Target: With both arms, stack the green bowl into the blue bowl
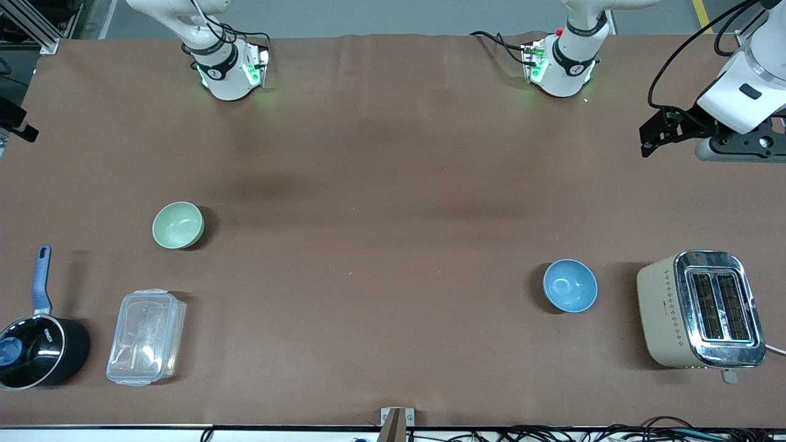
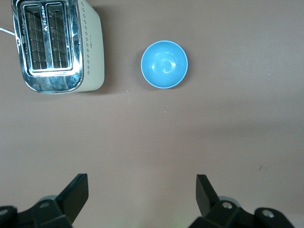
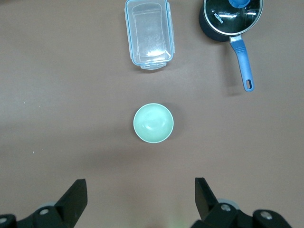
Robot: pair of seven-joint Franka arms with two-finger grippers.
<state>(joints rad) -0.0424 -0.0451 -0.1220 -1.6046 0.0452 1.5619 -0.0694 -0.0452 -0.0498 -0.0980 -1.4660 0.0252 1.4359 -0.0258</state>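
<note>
Smooth round green bowl [image 1: 178, 225] and glossy blue bowl [image 1: 570, 285] sat well apart on matte brown table [image 1: 381, 245]. Left gripper [image 2: 142, 192] and right gripper [image 3: 141, 192] hovered above, both spread wide, empty.

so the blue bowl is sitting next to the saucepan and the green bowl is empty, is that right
Not quite. The blue bowl sits beside the toaster, as the front view shows; the saucepan is at the right arm's end. The green bowl is indeed empty.
</note>
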